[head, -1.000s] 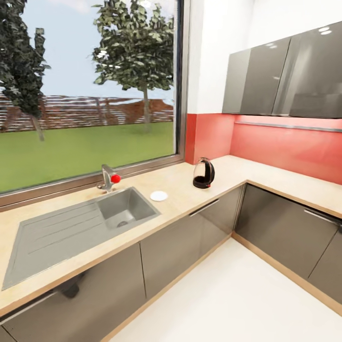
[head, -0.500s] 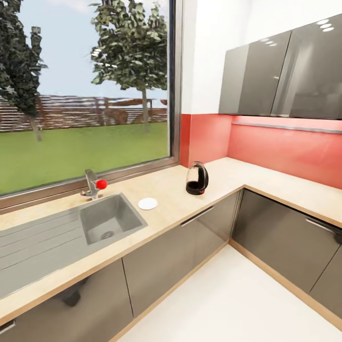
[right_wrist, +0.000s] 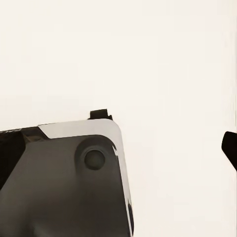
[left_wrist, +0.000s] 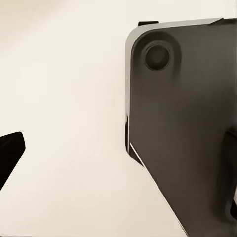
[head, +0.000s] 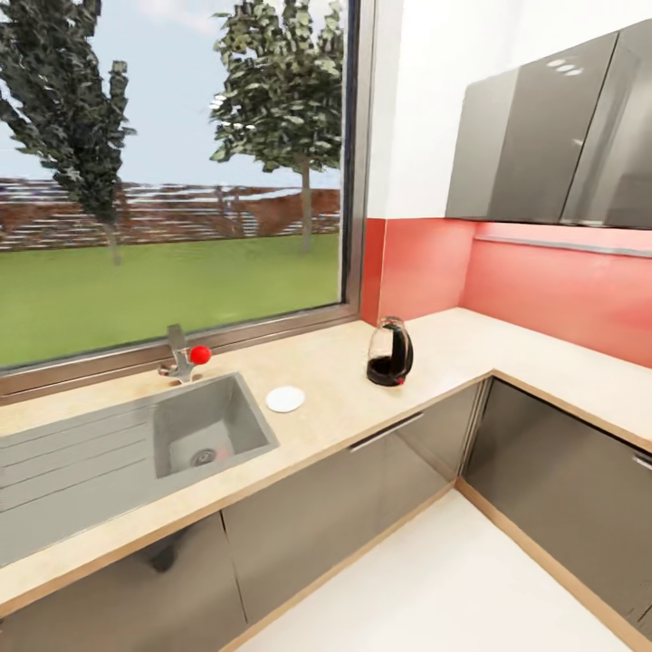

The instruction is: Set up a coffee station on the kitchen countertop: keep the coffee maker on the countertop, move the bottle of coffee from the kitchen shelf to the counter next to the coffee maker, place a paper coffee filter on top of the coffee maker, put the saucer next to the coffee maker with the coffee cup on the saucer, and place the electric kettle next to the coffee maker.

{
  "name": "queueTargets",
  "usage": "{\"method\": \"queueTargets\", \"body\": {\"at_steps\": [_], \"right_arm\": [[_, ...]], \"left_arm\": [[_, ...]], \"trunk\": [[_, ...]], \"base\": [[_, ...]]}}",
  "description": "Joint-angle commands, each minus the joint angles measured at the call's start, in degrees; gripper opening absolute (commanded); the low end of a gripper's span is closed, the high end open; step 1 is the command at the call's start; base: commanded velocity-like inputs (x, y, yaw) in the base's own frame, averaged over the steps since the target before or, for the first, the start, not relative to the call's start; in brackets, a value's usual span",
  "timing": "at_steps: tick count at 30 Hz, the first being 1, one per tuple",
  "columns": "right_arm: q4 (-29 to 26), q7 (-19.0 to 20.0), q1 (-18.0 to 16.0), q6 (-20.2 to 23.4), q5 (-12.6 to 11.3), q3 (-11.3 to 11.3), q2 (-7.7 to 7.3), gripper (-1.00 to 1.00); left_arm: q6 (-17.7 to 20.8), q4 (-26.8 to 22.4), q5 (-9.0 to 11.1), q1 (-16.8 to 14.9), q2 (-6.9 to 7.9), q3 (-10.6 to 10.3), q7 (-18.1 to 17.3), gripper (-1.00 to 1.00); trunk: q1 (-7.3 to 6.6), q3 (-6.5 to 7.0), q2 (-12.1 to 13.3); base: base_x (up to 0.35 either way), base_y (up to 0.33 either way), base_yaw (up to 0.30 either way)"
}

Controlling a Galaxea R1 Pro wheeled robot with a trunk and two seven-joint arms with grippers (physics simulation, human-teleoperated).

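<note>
Robot facing kitchen countertop (head: pixel 344 407) corner, task items sitting out on it.
Left to right in head view: grey sink (head: pixel 204 435) with red-knobbed tap (head: pixel 186 355) lying under the window (head: pixel 172 172), saucer (head: pixel 285 398) sitting flat just beside the sink, electric kettle (head: pixel 390 352) standing upright farther right near the red backsplash (head: pixel 543 281). Wrist views are showing dark robot body over pale floor; gripper states: can't tell.

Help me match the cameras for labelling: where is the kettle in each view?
Head: kettle right of centre on the countertop, right of the saucer.
Left wrist: dark robot panel over a pale surface.
Right wrist: the same panel over a pale surface.
Shared landmark: probably the pale floor.
</note>
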Motion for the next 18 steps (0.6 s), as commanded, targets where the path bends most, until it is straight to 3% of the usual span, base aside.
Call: {"method": "queueTargets", "body": {"at_steps": [1,18], "right_arm": [[0.12,-0.07,-0.07,-0.26,0.53,-0.46,0.0,1.0],[0.12,-0.07,-0.07,-0.26,0.53,-0.46,0.02,1.0]], "left_arm": [[0.44,-0.28,-0.57,0.05,-0.06,0.37,-0.06,1.0],[0.44,-0.3,-0.32,0.05,-0.06,0.37,-0.06,1.0]], "trunk": [[0.04,-0.1,-0.09],[0.04,-0.03,-0.09]], "base": [[0.164,-0.288,0.278],[0.126,-0.289,0.279]]}}
